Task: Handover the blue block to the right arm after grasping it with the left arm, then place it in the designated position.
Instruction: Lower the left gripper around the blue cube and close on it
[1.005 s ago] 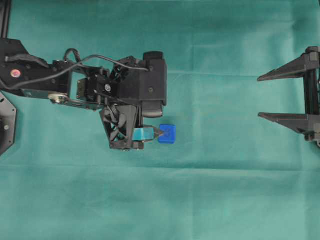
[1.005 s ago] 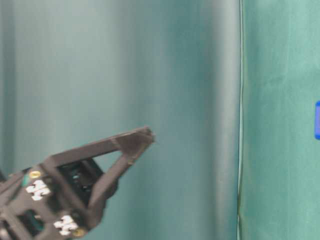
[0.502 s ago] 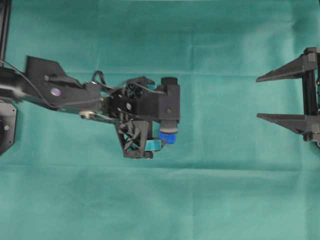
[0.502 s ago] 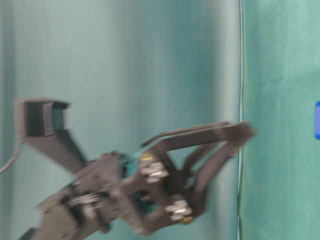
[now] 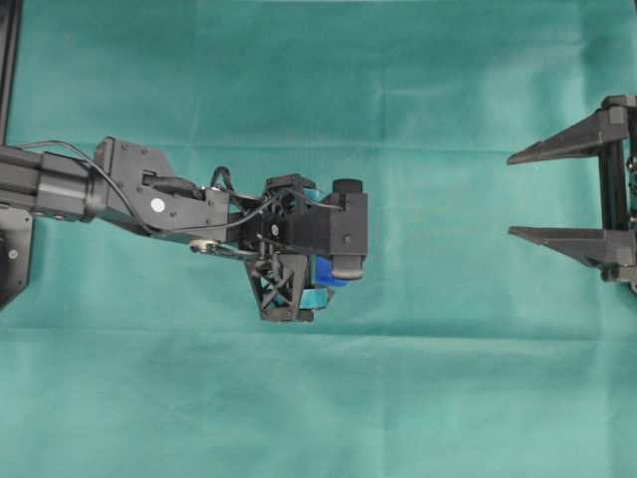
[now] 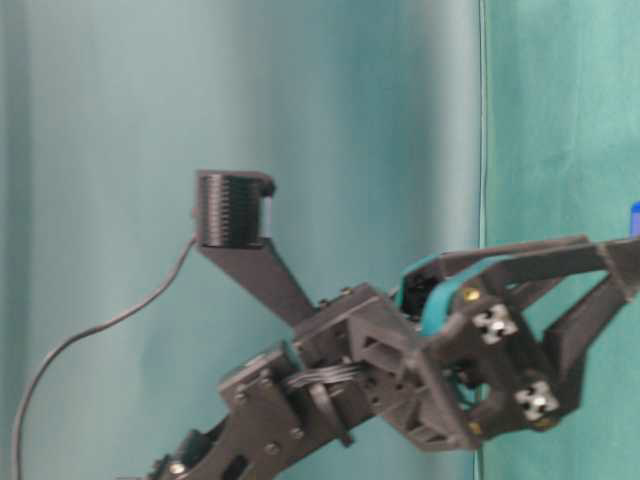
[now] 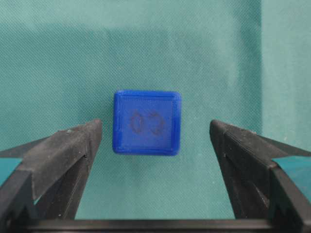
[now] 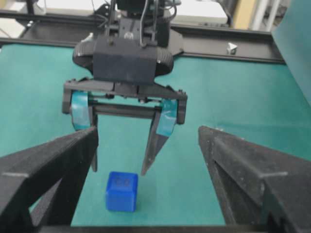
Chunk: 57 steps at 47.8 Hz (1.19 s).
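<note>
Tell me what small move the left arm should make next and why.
Probably lower straight down. The left gripper hangs open above the blue block, which sits centred between its fingers in the wrist view, untouched on the green cloth. Close once the fingertips flank it.

bright blue block (image 7: 146,122) with faint dark figure-8 mark; green cloth (image 7: 58,58); black left pincer (image 8: 121,170) taped teal.

only one mark reads here: a faint dark figure-8, lying sideways, on the top face of the blue block (image 7: 147,122); nothing else legible.
</note>
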Available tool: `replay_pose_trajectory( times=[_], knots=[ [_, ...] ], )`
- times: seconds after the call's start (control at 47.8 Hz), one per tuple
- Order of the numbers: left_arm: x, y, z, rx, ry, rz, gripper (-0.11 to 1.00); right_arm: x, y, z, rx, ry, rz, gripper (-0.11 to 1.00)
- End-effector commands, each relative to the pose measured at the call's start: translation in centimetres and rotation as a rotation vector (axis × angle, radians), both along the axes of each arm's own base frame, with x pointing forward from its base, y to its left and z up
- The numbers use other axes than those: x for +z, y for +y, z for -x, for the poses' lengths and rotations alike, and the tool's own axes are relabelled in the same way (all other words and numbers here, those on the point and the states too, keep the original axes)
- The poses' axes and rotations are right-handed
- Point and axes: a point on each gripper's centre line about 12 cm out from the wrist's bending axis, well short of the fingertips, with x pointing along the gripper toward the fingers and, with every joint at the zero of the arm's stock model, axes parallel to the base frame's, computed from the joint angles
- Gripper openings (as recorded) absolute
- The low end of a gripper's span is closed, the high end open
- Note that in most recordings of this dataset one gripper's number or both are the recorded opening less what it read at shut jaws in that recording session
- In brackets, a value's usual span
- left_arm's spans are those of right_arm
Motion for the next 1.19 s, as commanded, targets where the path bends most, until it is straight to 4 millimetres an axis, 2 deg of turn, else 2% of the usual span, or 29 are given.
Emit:
replay_pose_trajectory(
  times=[0.0, 0.272, 0.44, 0.984, 1.067, 1.172],
  knots=[
    [0.6, -0.2, -0.4, -0.005, -0.032, 0.000, 1.00, 0.8, 0.0, -0.3, -0.001, -0.020, 0.003, 0.94],
    [-1.8, 0.0, -0.9, -0.001, -0.003, -0.001, 1.00, 0.8, 0.0, -0.3, -0.002, -0.018, 0.002, 0.94],
    [-2.5, 0.0, -1.1, 0.001, -0.009, -0.001, 1.00, 0.8, 0.0, -0.3, -0.002, -0.018, 0.002, 0.94],
    [-3.2, 0.2, -1.0, 0.003, -0.006, -0.003, 0.98, 0.8, 0.0, -0.3, -0.001, -0.018, 0.003, 0.94],
    [-3.4, 0.0, -0.9, -0.008, 0.000, -0.007, 0.89, 0.8, 0.0, -0.3, -0.002, -0.018, 0.002, 0.94],
    [-3.4, -0.1, -0.8, -0.015, 0.003, -0.010, 0.61, 0.8, 0.0, -0.3, -0.001, -0.018, 0.003, 0.94]
  ],
)
